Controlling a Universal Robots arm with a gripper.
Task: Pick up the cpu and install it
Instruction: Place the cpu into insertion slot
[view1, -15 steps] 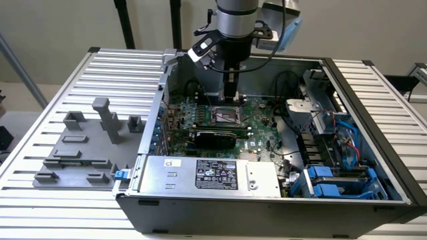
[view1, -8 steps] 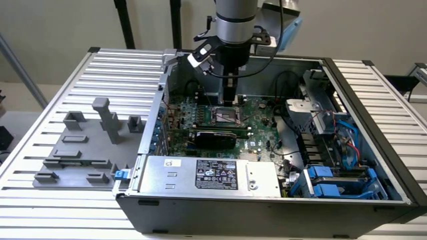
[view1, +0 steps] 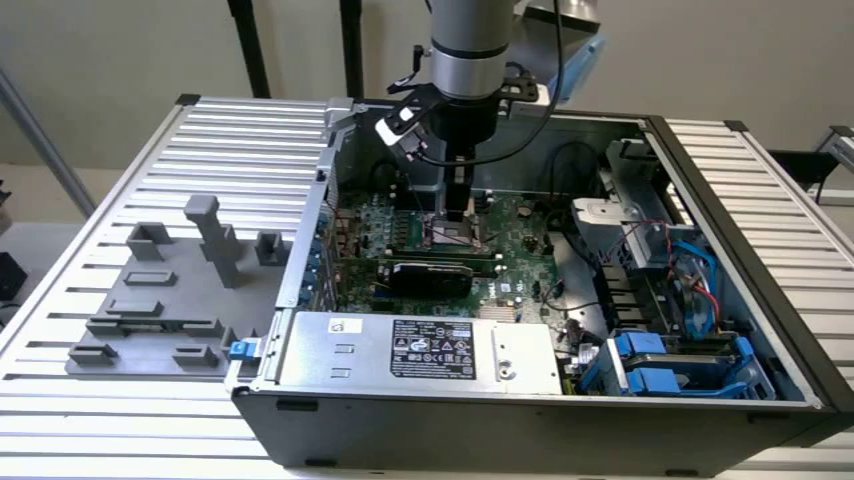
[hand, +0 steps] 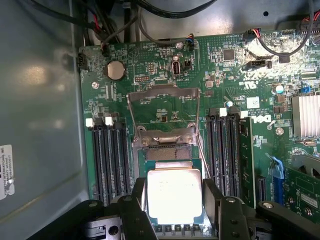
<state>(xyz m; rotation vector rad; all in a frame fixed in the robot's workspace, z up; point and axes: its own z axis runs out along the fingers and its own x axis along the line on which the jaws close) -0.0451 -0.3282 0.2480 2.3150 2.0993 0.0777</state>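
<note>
The cpu (hand: 175, 196), a flat square chip with a silvery top and a thin green rim, sits between my gripper's (hand: 175, 205) two black fingers (hand: 136, 202), which press on its opposite sides. It hangs right over the black socket (hand: 167, 152) on the green motherboard (hand: 225, 80). The socket's metal retention frame (hand: 162, 107) is swung open. In the exterior view my gripper (view1: 458, 222) reaches straight down into the open computer case (view1: 534, 400), low over the motherboard (view1: 514, 215). I cannot tell whether the chip rests in the socket or is just above it.
Memory slots (hand: 107, 155) flank the socket on both sides. A power supply (view1: 427, 350) fills the case's near side, and drive bays with blue parts (view1: 667, 365) are at the exterior view's right. Grey fixture blocks (view1: 174, 290) stand on the ribbed table beside the case.
</note>
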